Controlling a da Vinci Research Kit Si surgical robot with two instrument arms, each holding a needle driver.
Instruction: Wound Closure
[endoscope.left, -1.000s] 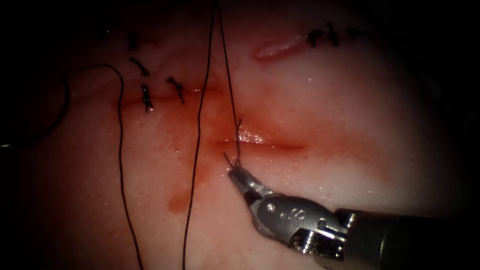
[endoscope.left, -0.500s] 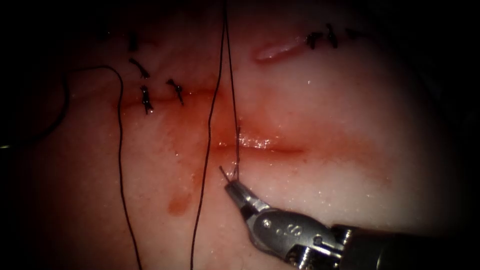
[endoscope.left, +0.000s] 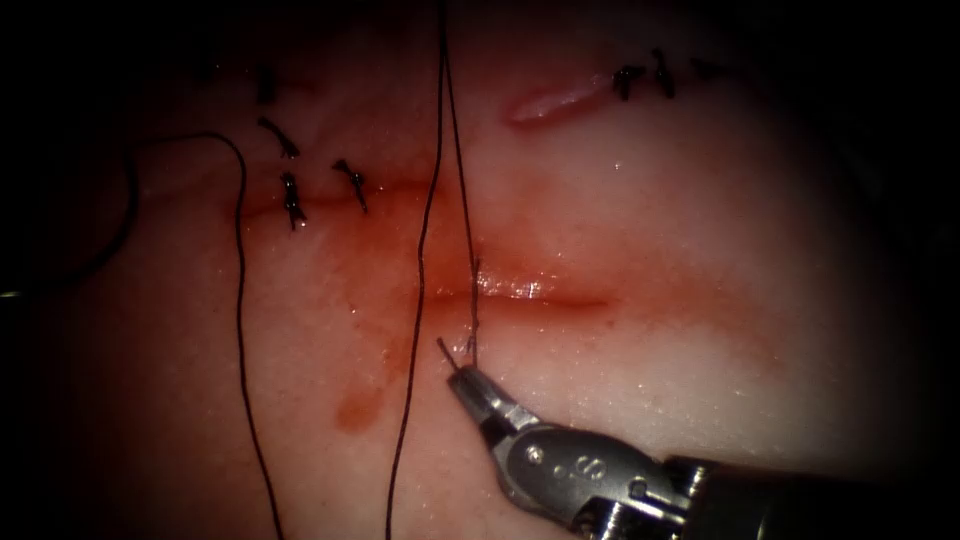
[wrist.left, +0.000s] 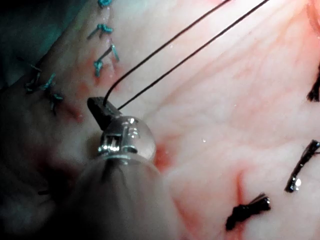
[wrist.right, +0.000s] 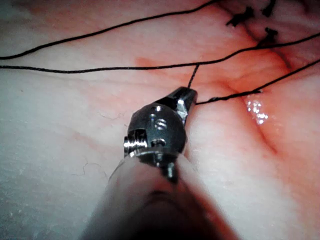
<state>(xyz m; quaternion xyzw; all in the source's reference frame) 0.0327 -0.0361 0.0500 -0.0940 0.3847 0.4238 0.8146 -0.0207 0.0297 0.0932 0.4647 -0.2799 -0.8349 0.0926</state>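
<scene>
The cut (endoscope.left: 520, 292) runs across the middle of the tissue (endoscope.left: 700, 230), and one stitch of thread (endoscope.left: 474, 300) crosses it, with a short tail (endoscope.left: 447, 352) sticking out just below on the near edge. The right tool (endoscope.left: 462, 378) is clenched on the thread beside that tail; the right wrist view shows the strand leaving its closed tip. Two long strands (endoscope.left: 432, 180) rise toward the far edge, only one of them from the stitch, and in the left wrist view they end in the left tool (wrist.left: 100, 107), clamped on them. I can't locate the needle. Finished knots (endoscope.left: 292, 195) sit on other cuts farther up; the stretch right of the stitch looks unclosed, so roughly half seems left.
</scene>
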